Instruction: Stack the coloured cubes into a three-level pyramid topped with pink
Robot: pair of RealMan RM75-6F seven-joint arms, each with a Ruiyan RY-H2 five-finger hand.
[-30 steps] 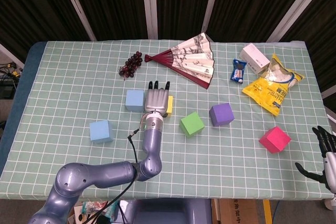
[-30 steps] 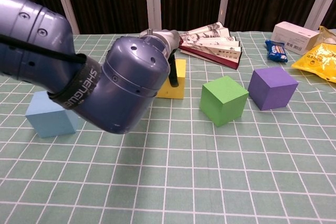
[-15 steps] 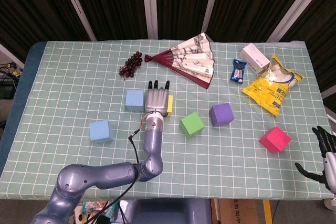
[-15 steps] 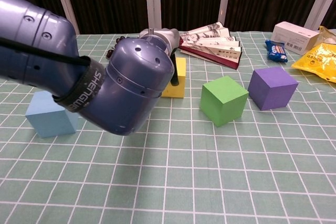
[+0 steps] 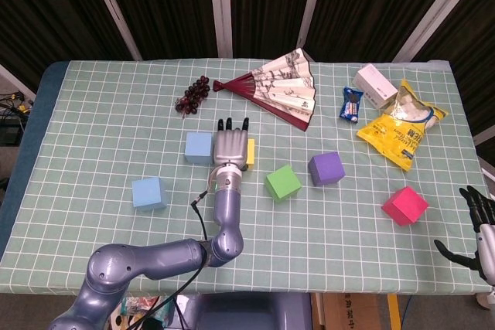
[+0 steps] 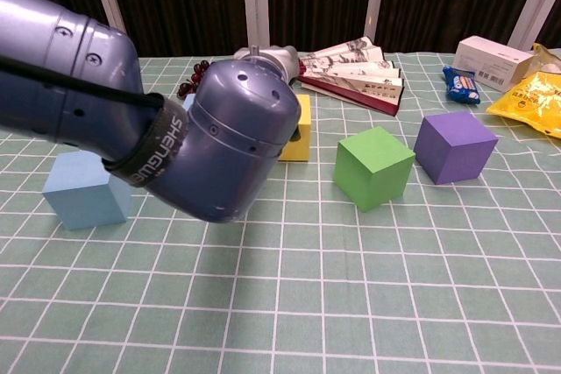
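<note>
The left hand (image 5: 230, 147) lies palm-down over the yellow cube (image 5: 250, 153), near the middle of the green checked table (image 5: 108, 129). Its fingers (image 5: 233, 124) point toward twelve o'clock and lie close together; only a sliver of yellow shows at the hand's three o'clock side. In the chest view the forearm blocks most of the hand, so I cannot tell whether the fingers actually grip the cube or only rest over it.

A light blue cube (image 5: 199, 147) sits just beside the hand at its nine o'clock. A second light blue cube (image 5: 148, 192) lies at about eight o'clock from the hand, well apart. The green cube (image 5: 283, 182) sits at four o'clock from the hand, turned slightly on the grid, with the purple cube (image 5: 326, 168) near it at two o'clock. The pink cube (image 5: 404, 205) lies alone toward the table's right edge, at four o'clock from the purple one. No cube is stacked on another.

The right hand (image 5: 479, 229) hangs off the table's near right corner, fingers apart and holding nothing.

At the far side lie a folding fan (image 5: 280, 86), a bunch of grapes (image 5: 192, 95) and a yellow snack bag (image 5: 402, 124).
</note>
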